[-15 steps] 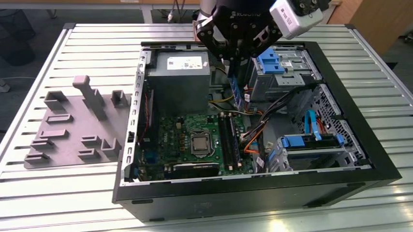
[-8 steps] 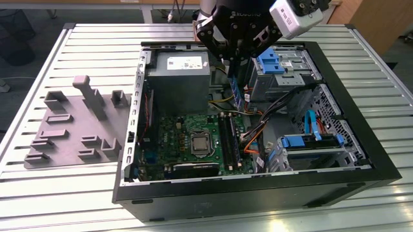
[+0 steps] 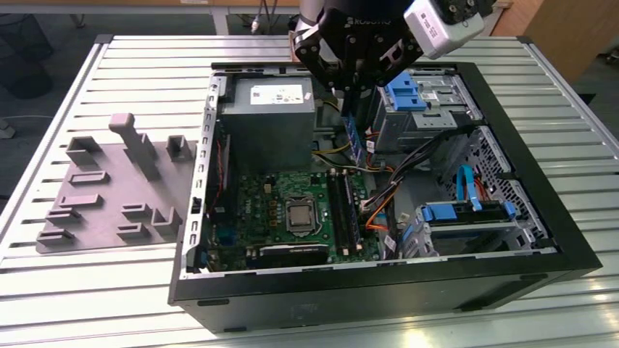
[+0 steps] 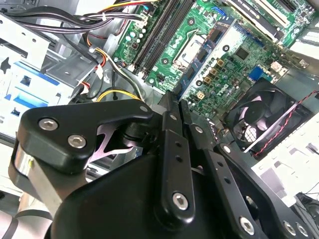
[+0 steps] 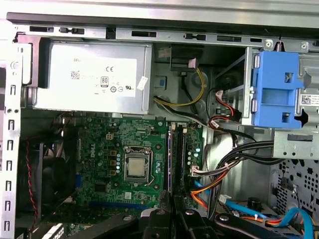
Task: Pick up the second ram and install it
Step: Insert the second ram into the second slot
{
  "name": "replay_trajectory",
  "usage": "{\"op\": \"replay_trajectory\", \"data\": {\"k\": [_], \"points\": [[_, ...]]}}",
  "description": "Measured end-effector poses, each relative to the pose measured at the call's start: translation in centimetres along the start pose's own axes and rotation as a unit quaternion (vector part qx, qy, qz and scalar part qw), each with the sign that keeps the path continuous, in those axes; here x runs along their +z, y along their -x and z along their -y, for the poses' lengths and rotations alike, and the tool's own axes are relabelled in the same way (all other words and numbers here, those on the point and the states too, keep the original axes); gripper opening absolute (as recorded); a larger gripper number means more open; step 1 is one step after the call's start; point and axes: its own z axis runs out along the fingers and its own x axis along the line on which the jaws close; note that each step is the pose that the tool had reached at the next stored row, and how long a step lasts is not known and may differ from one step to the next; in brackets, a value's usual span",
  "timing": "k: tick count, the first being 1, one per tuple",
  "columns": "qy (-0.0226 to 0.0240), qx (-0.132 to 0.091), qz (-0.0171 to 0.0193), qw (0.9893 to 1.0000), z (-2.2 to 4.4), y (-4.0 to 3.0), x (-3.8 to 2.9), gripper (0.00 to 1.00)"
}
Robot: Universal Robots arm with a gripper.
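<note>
The gripper (image 3: 356,90) hangs at the upper middle of the exterior view, above the open computer case (image 3: 387,290) that lies on its side on the slatted metal bench (image 3: 116,290). Its jaws are closed tight on the second ram (image 3: 356,141), a thin blue-green stick held on edge and pointing down into the case, between the grey power supply (image 3: 266,119) and the drive cage with its bright blue bracket (image 3: 404,90). The stick's lower end is above the motherboard (image 3: 280,210), short of the black memory slots (image 3: 341,206), which run down the board's side toward the exterior view's right.

In the second wrist view the two black fingers (image 4: 172,149) are pressed together, with the stick's blue, chip-covered face showing beyond their tips. Beyond them lie the green board and a black fan (image 4: 261,119).

In the first wrist view the finger tips sit at the lower middle of the frame, in line with the upright slots (image 5: 175,159).

A grey parts tray (image 3: 116,192) rests on the bench at the exterior view's left.
</note>
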Motion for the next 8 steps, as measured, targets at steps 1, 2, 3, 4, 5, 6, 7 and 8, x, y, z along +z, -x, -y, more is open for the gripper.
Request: {"op": "replay_trajectory", "data": {"k": [1,2,3,4,5,6,7,8], "points": [[0.0,-0.005,0.0001,1.0,0.0,0.0,0.05,0.14],[-0.0001,-0.01,0.0001,1.0,0.01,0.0,0.14,0.14],[-0.0001,-0.01,0.0001,0.9999,0.0,0.0,0.33,0.14],[-0.0002,-0.011,0.0001,0.9999,0.0,0.01,0.5,0.14],[-0.0002,-0.011,0.0001,0.9999,0.0,0.03,0.68,0.14],[-0.0002,-0.011,0.0001,0.9999,0.0,0.05,0.86,0.14],[-0.0002,-0.01,0.0001,0.9999,0.0,0.06,1.04,0.14],[-0.0002,-0.01,0.0001,0.9999,0.0,0.07,1.21,0.14]]}}
